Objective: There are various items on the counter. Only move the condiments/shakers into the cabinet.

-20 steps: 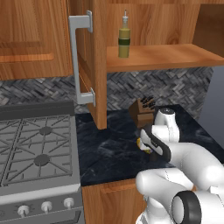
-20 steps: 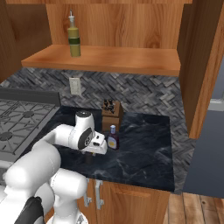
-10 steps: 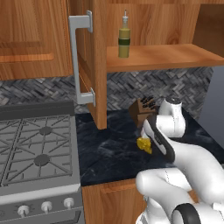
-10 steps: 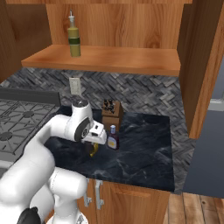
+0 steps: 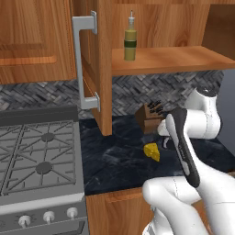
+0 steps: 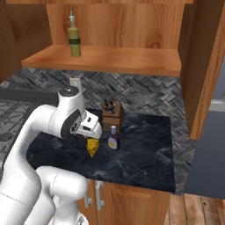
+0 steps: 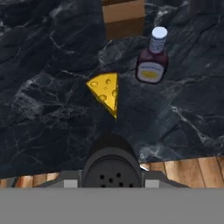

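In the hand view my gripper is shut on the small black shaker, whose round holed top sits between the two fingers. It hangs over the front part of the dark counter. From the right base view the shaker shows as a dark shape under the hand, left of the cheese wedge. The dark-purple bottle with a pale cap stands upright beyond the cheese. The tall yellow-olive bottle stands on the cabinet shelf.
The brown knife block stands at the back of the counter by the wall. The cabinet door with its long grey handle stands open to the left. A grey gas stove lies left of the counter.
The jaws have closed on the black shaker. The hand has risen from low beside the cheese, taking the shaker up off the counter.
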{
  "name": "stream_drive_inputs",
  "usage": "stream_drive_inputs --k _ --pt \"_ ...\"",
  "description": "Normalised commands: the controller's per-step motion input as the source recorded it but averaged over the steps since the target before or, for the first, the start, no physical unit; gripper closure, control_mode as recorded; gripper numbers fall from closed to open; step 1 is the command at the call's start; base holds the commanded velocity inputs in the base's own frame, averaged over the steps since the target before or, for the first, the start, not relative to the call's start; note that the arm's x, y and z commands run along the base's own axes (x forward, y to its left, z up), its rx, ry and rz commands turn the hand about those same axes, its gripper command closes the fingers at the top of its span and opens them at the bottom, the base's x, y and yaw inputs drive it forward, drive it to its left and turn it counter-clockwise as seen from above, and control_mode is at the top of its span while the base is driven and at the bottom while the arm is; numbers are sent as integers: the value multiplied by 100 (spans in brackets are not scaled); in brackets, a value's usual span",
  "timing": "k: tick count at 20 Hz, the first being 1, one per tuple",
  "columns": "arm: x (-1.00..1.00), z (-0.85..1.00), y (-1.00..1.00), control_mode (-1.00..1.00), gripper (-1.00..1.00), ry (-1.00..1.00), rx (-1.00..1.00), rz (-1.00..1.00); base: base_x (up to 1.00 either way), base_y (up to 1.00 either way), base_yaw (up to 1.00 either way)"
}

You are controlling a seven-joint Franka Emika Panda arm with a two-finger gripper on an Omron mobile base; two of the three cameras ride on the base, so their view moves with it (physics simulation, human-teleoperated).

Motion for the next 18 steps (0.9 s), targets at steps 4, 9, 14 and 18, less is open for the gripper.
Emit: stream_drive_inputs --k 4,9,14,18 --pt "-31 100 -3 -100 100 -10 2 0 0 0 0" --pt "-18 100 -7 -100 100 -5 0 0 0 0 0" --pt "-43 100 -11 -100 100 -9 -12 0 0 0 0" --pt "-44 100 -3 -100 100 -23 -26 -1 0 0 0"
